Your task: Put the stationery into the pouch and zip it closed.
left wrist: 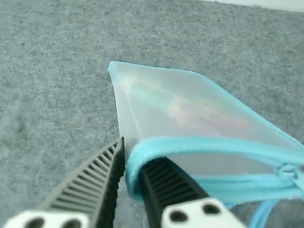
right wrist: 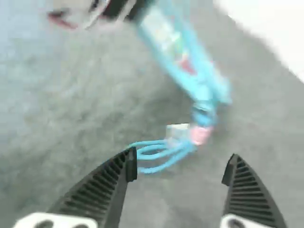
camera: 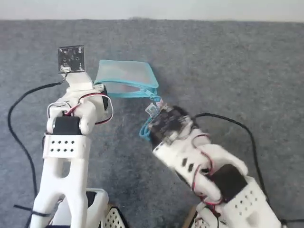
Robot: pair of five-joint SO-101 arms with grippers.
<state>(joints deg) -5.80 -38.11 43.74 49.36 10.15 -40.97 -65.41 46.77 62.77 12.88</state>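
On a grey tabletop (camera: pixel 228 61), seen from above, a translucent blue-edged pouch (camera: pixel 124 76) lies flat at the far centre, its zip edge toward the near side; the left gripper (camera: pixel 101 91) sits at the pouch's near-left corner, while the right gripper (camera: pixel 151 119) hovers just near of the right-hand corner, where the zip pull (camera: pixel 155 100) and a looped blue strap (camera: pixel 144 130) trail onto the tabletop.

From the left wrist, the ribbed fingers (left wrist: pixel 95 185) are closed on the blue zip edge at that corner, pinning it; the stationery (left wrist: pixel 190 110) shows as soft coloured shapes through the pouch wall, already inside; the zip band runs on to the pull at the opposite end of the edge, with the mouth still open between.

From the right wrist, the fingers (right wrist: pixel 109 190) stand wide apart and hold nothing; the strap loop lies on the tabletop between them, with a small tag (right wrist: pixel 178 129) and a pink charm (right wrist: pixel 199 136) just beyond; the pouch stretches away behind.

The loading looks done and zipping is still to be done; the next move calls for the right fingers to close on the pull or strap and draw it toward the pinned corner, along the line of the zip, with the left grip firm so the pouch does not slide.
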